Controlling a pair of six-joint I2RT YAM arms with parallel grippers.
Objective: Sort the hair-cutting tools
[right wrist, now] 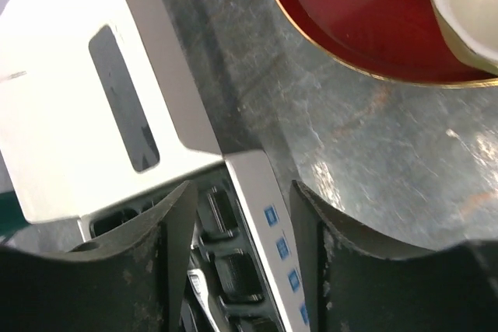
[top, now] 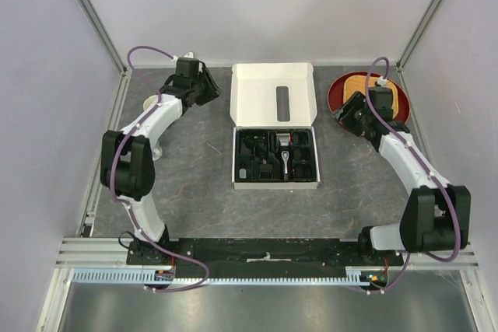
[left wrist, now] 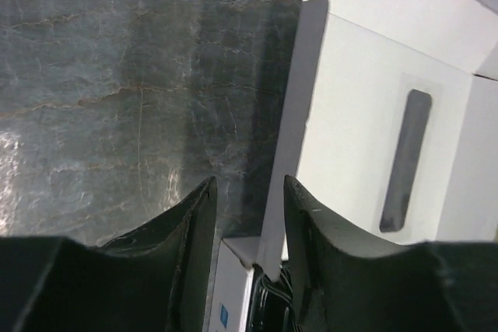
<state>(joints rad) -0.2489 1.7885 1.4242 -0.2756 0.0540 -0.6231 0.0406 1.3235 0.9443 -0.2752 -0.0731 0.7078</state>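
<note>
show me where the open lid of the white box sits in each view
Top external: box lid at upper centre, folded open.
Left wrist: box lid fills the right side.
Right wrist: box lid at upper left.
Shared landmark: the dark slot in the lid, visible in all three views.

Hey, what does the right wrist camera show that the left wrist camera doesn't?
Only the right wrist view: the red plate, a pale cup at the top right, and the right gripper, its jaws apart and holding nothing. Only the left wrist view: the left gripper, its jaws also apart and holding nothing. Both: the white box with its lid open, the dark slot in that lid, and the grey table.
</note>
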